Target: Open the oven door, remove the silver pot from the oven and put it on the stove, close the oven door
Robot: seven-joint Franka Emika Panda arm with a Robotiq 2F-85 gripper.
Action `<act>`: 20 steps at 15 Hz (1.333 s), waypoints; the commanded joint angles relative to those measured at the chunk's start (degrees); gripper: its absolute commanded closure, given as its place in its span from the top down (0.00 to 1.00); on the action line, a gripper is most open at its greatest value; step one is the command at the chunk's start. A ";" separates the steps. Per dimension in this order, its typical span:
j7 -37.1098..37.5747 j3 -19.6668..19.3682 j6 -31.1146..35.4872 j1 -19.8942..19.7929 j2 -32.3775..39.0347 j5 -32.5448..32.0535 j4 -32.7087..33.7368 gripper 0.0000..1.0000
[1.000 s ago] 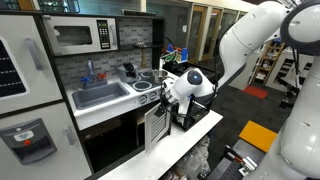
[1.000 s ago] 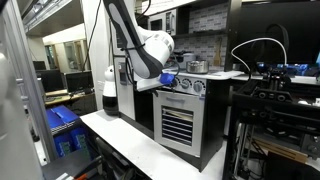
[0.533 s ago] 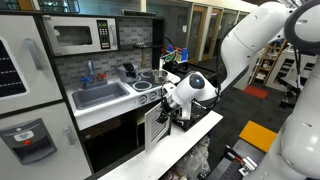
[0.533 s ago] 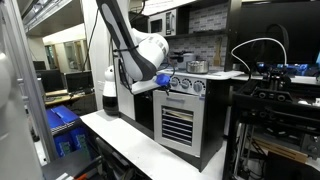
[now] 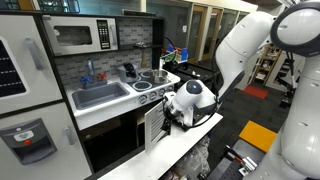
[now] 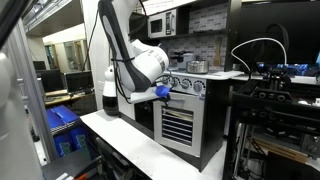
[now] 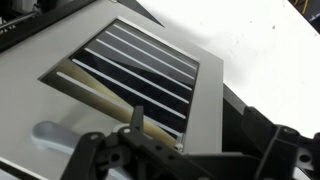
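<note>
The oven door [image 7: 150,75] fills the wrist view: a white frame around grey slats, with a grey handle bar [image 7: 100,95] across it. My gripper [image 7: 205,138] is open just in front of it. One dark finger [image 7: 137,118] stands over the handle bar, and the door's edge lies between the jaws. In both exterior views the gripper [image 5: 172,117] [image 6: 163,93] hangs at the oven door's [image 5: 155,127] [image 6: 178,125] top corner, below the stove [image 5: 150,82] [image 6: 190,75]. The silver pot is visible on the stove.
The grey sink [image 5: 100,95] and a silver faucet [image 5: 128,70] sit beside the stove, under the microwave [image 5: 80,37]. A metallic item [image 6: 197,66] stands on the cooktop. A white bench [image 6: 130,140] runs in front of the kitchen. Equipment racks [image 6: 275,100] stand close by.
The gripper has dropped from the knob row down and outward to the front of the oven door. It has stayed open.
</note>
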 commanded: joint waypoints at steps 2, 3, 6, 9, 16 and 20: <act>-2.05 -0.16 -2.84 0.07 6.21 2.42 5.86 1.00; -1.90 -0.12 -3.04 0.09 7.54 2.37 7.53 1.00; -1.15 -0.10 -4.10 0.42 10.42 1.24 12.15 1.00; -0.77 -0.12 -4.92 0.77 12.47 0.31 15.95 1.00; -12.57 2.98 -2.96 0.00 6.50 8.49 7.29 1.00; -28.12 9.49 -6.63 -2.25 -0.65 24.97 -1.10 1.00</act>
